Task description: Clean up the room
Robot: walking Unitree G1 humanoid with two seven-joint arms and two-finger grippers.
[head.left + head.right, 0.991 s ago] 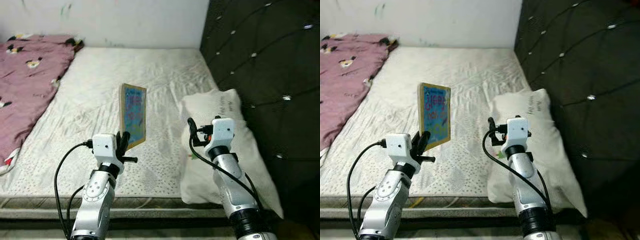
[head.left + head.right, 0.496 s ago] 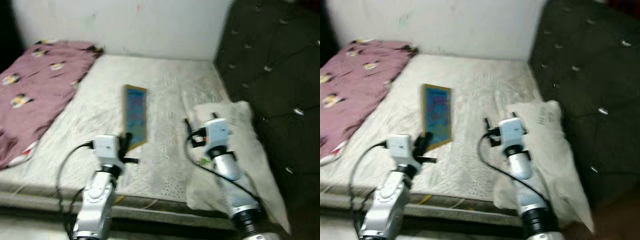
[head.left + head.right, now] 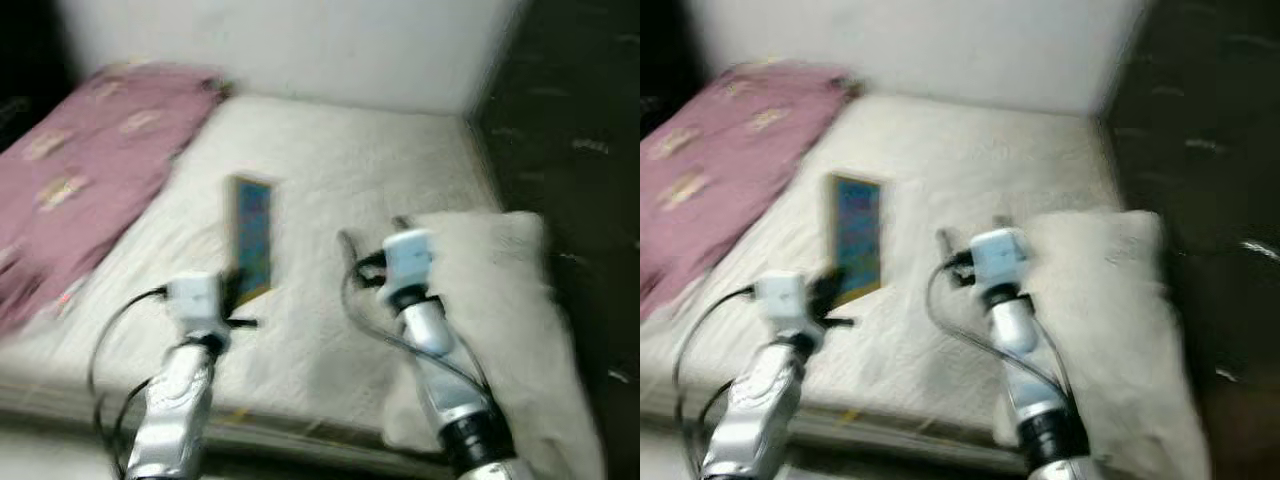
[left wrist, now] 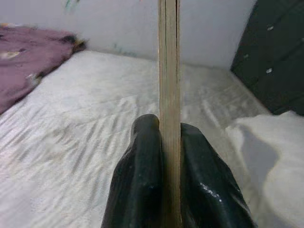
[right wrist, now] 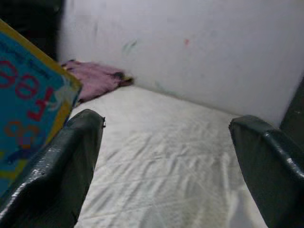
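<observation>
Right wrist view: right gripper [image 5: 166,156] with jaws spread wide, one black finger [image 5: 57,166] at 8 o'clock, the other at 4 o'clock, nothing between them. Picture book [image 5: 28,90] at 9 o'clock, partly behind the near finger; blue cover, yellow border, red lettering, tilted. White wrinkled bed sheet [image 5: 161,142] spans the centre. Pink blanket [image 5: 95,78] bunched at 10 o'clock against the white wall [image 5: 190,47], which carries faint coloured marks. Dark strip at 3 o'clock edge.
</observation>
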